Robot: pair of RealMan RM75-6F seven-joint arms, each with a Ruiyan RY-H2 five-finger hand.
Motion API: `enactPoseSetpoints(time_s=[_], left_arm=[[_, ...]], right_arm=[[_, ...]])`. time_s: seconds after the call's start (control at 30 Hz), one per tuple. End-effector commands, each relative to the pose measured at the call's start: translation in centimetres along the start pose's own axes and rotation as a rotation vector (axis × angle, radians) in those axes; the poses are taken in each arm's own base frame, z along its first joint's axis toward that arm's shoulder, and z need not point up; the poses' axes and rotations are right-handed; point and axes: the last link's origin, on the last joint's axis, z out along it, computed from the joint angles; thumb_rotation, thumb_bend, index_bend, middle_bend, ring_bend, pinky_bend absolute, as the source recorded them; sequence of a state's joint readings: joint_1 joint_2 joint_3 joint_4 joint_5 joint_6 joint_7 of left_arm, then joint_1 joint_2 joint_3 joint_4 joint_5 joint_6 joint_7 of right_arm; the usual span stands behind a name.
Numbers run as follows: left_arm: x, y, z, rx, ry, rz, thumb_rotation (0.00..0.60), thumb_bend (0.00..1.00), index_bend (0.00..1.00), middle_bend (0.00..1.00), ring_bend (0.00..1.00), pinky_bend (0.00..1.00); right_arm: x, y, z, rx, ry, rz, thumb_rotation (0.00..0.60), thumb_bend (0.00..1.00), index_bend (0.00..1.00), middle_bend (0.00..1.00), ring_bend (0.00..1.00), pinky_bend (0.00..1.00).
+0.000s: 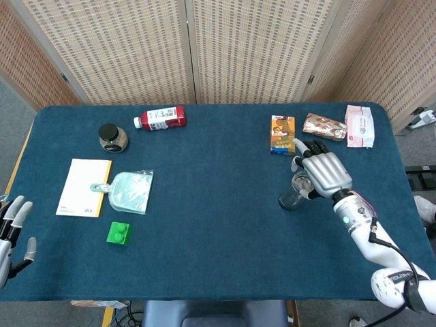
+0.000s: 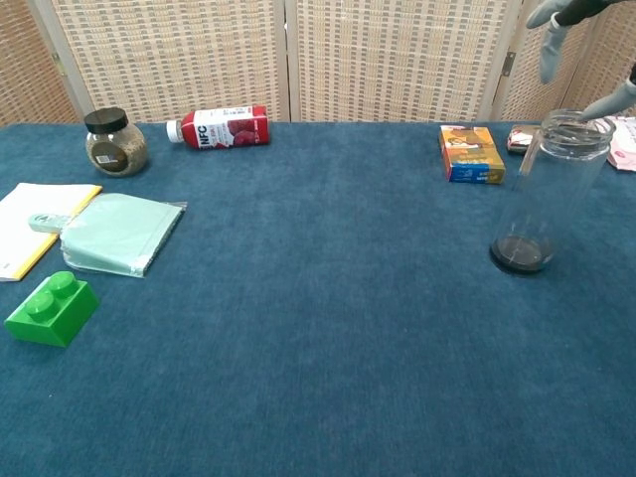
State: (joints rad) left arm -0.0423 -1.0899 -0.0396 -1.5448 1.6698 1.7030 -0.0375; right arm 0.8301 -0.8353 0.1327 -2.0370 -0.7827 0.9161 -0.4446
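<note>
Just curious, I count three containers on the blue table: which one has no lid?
The tall clear glass jar beneath the right hand stands open-mouthed. The small round jar has a black lid; the red juice bottle, lying down, has a white cap.

1. The head view looks steeply down from high above the near edge of the table [image 1: 218,204], facing the wicker screen [image 1: 259,48] at the back. It is far enough off to take in the whole tabletop, with the right hand [image 1: 325,172] at right and the left hand [image 1: 10,231] at the lower left edge.
2. The chest view sits lower and closer, but still well above the table surface [image 2: 318,348], facing the same screen [image 2: 397,50]. Only fingertips [image 2: 549,52] of the right hand enter at its top right corner.
3. Both views share the clear jar [image 1: 294,192] [image 2: 549,194] below the right hand, and the orange box [image 1: 282,134] [image 2: 471,153] just beyond that hand.
</note>
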Motion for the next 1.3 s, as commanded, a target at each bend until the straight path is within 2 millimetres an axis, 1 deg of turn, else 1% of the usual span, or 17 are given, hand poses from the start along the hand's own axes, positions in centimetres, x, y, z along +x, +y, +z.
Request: enactPoseSetpoints(time_s=[0.03, 0.17, 0.27, 0.4, 0.47, 0.6, 0.77, 1.07, 1.3], left_arm=[[0.0, 0.0, 0.0, 0.000, -0.001, 0.002, 0.600, 0.52, 0.00, 0.01, 0.00, 0.00], [-0.1, 0.0, 0.1, 0.000, -0.002, 0.005, 0.600, 0.52, 0.00, 0.01, 0.00, 0.00], [-0.3, 0.1, 0.1, 0.000, -0.006, 0.013, 0.600, 0.52, 0.00, 0.01, 0.00, 0.00], [-0.7, 0.3, 0.2, 0.002, -0.018, 0.020, 0.600, 0.52, 0.00, 0.01, 0.00, 0.00], [-0.8, 0.4, 0.2, 0.001, -0.022, 0.022, 0.600, 0.52, 0.00, 0.01, 0.00, 0.00], [-0.9, 0.4, 0.3, 0.004, -0.022, 0.024, 0.600, 0.52, 0.00, 0.01, 0.00, 0.00], [-0.8, 0.2, 0.3, 0.010, -0.019, 0.021, 0.600, 0.52, 0.00, 0.01, 0.00, 0.00], [-0.8, 0.3, 0.2, 0.006, -0.019, 0.017, 0.600, 0.52, 0.00, 0.01, 0.00, 0.00], [-0.6, 0.2, 0.2, 0.006, -0.016, 0.013, 0.600, 0.52, 0.00, 0.01, 0.00, 0.00]], right_arm=[[0.3, 0.1, -1.6, 0.012, 0.004, 0.015, 0.600, 0.20, 0.39, 0.00, 0.00, 0.00], [0.3, 0.7, -3.7, 0.010, 0.005, 0.011, 0.600, 0.20, 0.38, 0.00, 0.00, 0.00], [0.1, 1.5, -4.9, -0.004, 0.003, 0.008, 0.600, 0.19, 0.38, 0.00, 0.00, 0.00], [-0.6, 2.7, -5.6, -0.023, -0.020, 0.010, 0.600, 0.18, 0.38, 0.00, 0.00, 0.00], [-1.2, 3.3, -5.5, -0.032, -0.039, 0.011, 0.600, 0.17, 0.38, 0.00, 0.00, 0.00], [-2.2, 4.1, -5.0, -0.044, -0.072, 0.004, 0.600, 0.15, 0.33, 0.00, 0.00, 0.00], [-2.5, 4.4, -4.6, -0.056, -0.091, 0.004, 0.600, 0.13, 0.32, 0.00, 0.00, 0.00], [-2.2, 3.8, -4.1, -0.036, -0.092, 0.012, 0.600, 0.13, 0.32, 0.00, 0.00, 0.00], [-2.7, 3.3, -3.8, -0.016, -0.109, 0.012, 0.600, 0.13, 0.32, 0.00, 0.00, 0.00]])
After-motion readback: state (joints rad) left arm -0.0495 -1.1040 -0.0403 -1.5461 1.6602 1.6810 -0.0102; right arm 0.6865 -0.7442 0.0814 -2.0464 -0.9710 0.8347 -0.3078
